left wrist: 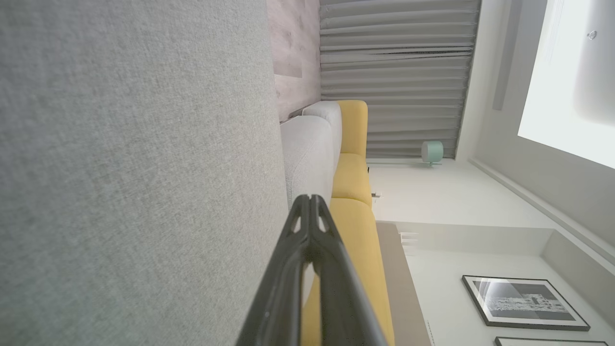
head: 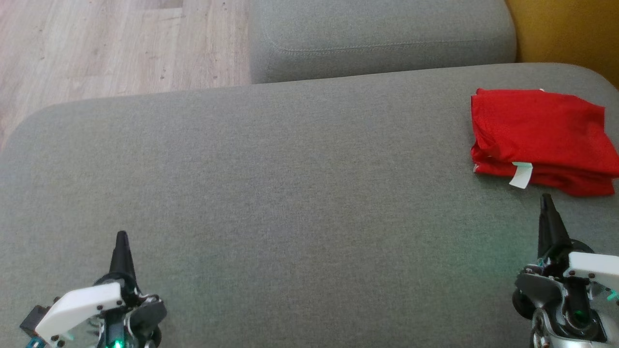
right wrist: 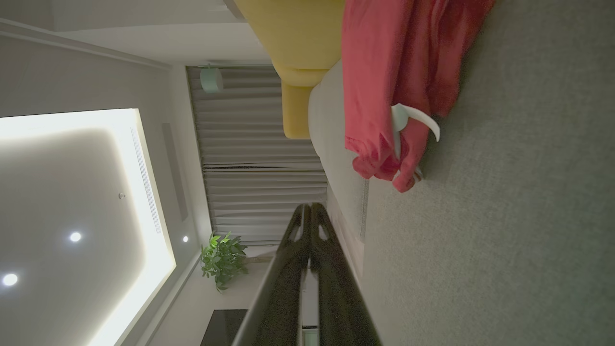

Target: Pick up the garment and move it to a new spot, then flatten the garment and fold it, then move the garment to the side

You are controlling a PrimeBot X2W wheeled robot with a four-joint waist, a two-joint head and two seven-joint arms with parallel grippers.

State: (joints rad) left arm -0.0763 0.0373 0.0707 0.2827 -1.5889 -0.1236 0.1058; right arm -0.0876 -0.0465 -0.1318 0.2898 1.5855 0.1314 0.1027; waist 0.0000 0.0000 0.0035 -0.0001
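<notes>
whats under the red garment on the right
The folded red garment lies flat on the grey cushion, which shows all around its visible edges. A white tag sticks out from its near edge. Anything beneath it or tucked between its layers is covered by the fabric.

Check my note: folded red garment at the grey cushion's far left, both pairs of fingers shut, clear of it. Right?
No: the head view shows the red garment far right on the grey cushion; left fingers and right fingers are shut, clear of it.
</notes>
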